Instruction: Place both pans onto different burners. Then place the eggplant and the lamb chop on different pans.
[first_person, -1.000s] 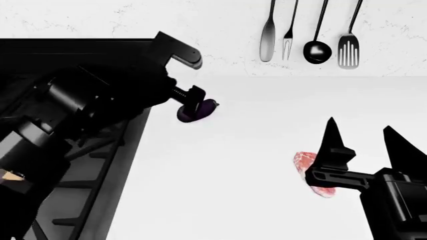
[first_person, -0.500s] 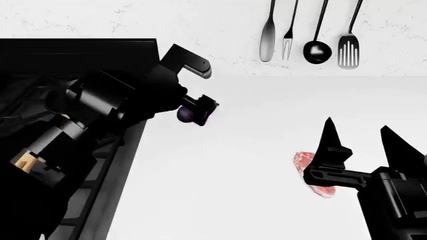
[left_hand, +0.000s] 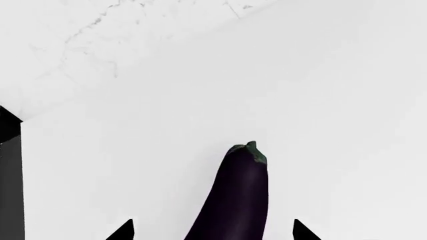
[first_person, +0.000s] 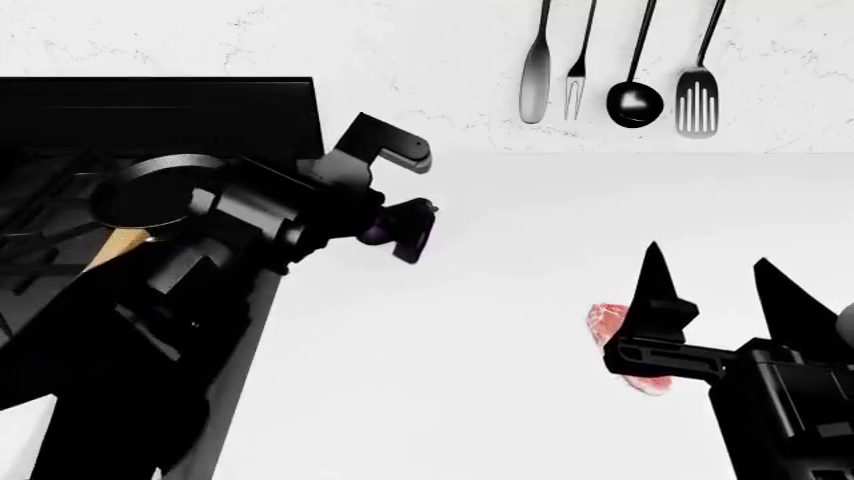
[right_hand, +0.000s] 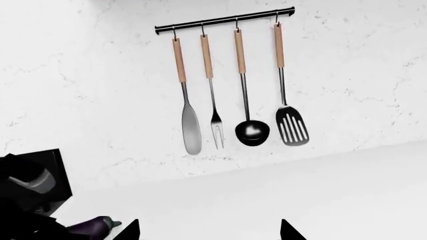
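The dark-purple eggplant (left_hand: 237, 200) lies on the white counter between the wide-apart fingertips of my left gripper (left_hand: 211, 232), with a gap on each side. In the head view the eggplant (first_person: 378, 230) sits just right of the stove, inside my left gripper (first_person: 416, 198). The lamb chop (first_person: 607, 325) lies on the counter, partly hidden behind my right gripper (first_person: 721, 290), which is open and empty. One pan (first_person: 144, 195) with a light wooden handle (first_person: 118, 245) sits on the stove grates, partly hidden by my left arm. The other pan is not in view.
The black gas stove (first_person: 147, 110) fills the left side, and its edge shows in the left wrist view (left_hand: 9, 175). Several utensils (right_hand: 243, 100) hang on a rail on the marble wall behind the counter. The eggplant also shows in the right wrist view (right_hand: 92, 226).
My left arm has swung and stretched out over the stove, uncovering the wooden-handled pan. The left gripper has come down and right to the eggplant. The right gripper has drifted slightly left.
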